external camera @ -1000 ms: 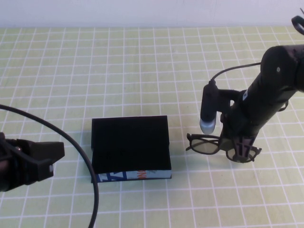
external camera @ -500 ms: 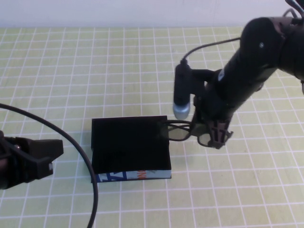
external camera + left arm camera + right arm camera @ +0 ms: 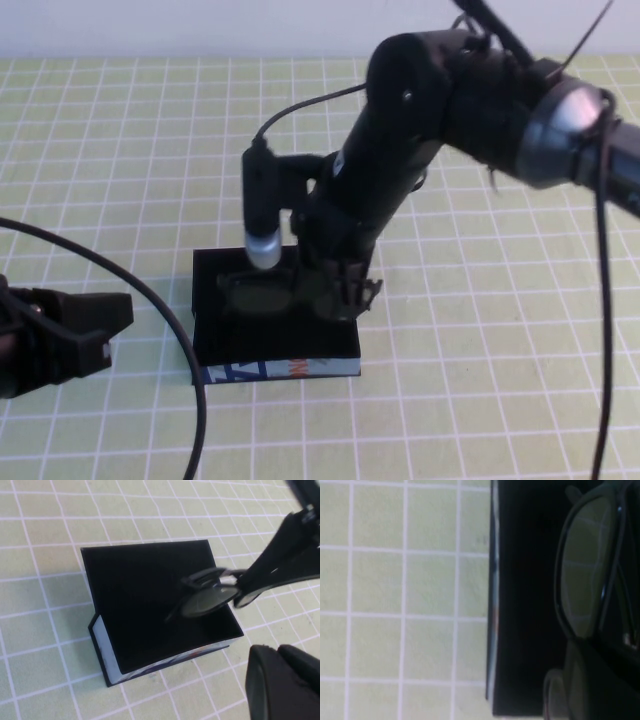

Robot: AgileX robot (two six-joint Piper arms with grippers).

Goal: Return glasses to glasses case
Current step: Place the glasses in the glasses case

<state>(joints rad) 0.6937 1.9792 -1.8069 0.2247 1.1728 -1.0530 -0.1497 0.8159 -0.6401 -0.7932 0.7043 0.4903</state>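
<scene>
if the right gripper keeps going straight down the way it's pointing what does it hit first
Probably the black floor of the glasses case: the right gripper, holding the glasses, points down into it. The left gripper sits parked, away from that line.

Matte black arms, both with black cables.
The right tool [image 3: 345, 290] carries a black cylinder with a silver tip; the left tool [image 3: 75, 335] is blocky.

Glasses [image 3: 262, 296]: right half hidden behind right pincer [image 3: 345, 295]. Glasses case [image 3: 215, 350]: far wall hidden by arm. Left pincer [image 3: 95, 330]: cut off at counter's left edge.
</scene>
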